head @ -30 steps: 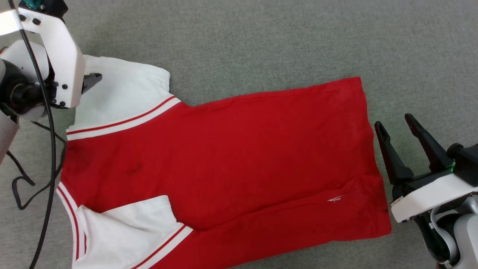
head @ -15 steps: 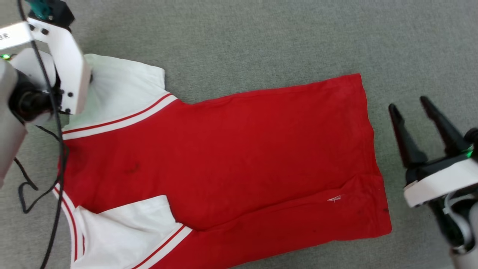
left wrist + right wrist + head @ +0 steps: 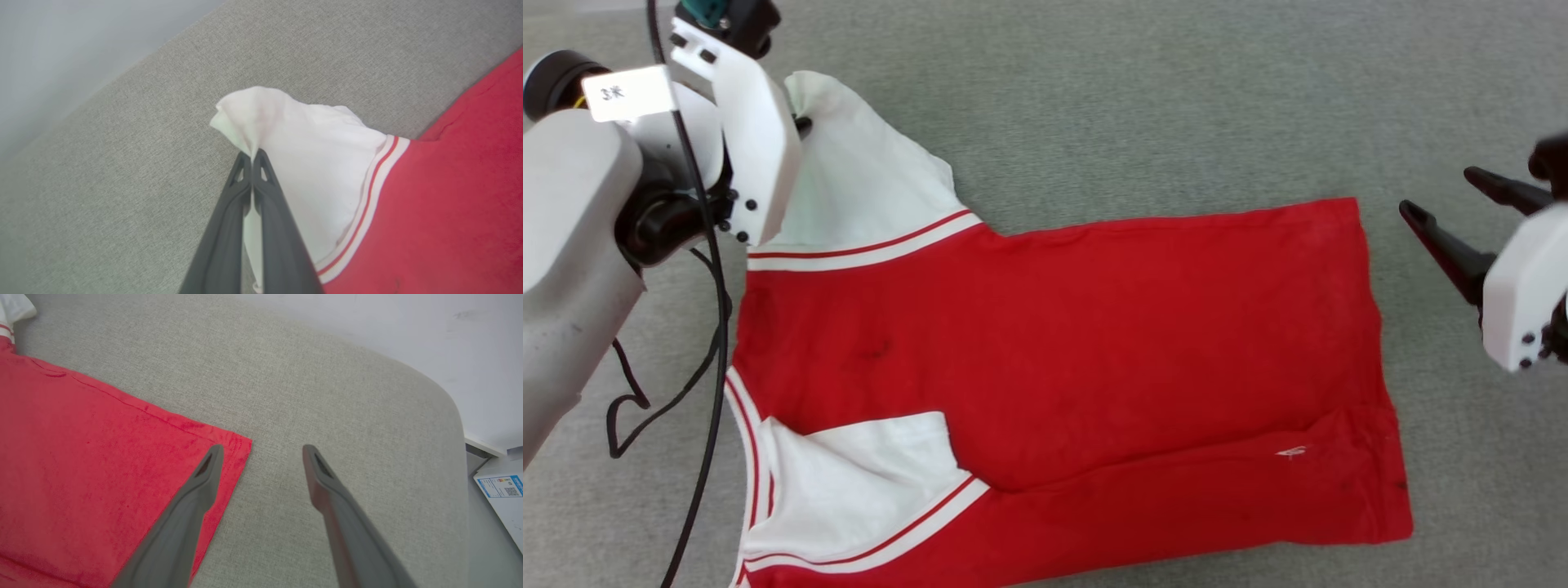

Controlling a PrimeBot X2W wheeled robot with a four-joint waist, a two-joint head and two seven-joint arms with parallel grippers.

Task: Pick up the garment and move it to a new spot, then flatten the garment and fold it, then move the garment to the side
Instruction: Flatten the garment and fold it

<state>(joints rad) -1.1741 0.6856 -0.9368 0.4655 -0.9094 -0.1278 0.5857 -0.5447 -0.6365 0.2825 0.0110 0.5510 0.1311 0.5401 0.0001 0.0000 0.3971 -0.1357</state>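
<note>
— Head view: there's a tag (image 3: 625, 92) on the left arm, writing too small to read. The left claw (image 3: 800, 125) is pinched tight on the garment (image 3: 1078, 343), raising its white sleeve (image 3: 866, 188) off the grey fabric surface (image 3: 1176, 98).
— And the right claw (image 3: 1439, 190) is spread wide and empty, near the hem.
— Left wrist view: sleeve bunched between the fingers.
— Right wrist view: one finger over the red corner. The box (image 3: 500, 494) has a blue label, unreadable.

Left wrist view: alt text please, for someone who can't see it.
The left gripper is shut on the garment, pinching the bunched edge of its white sleeve, which peaks upward. Red body and striped trim lie at right on a grey fabric surface.
</note>
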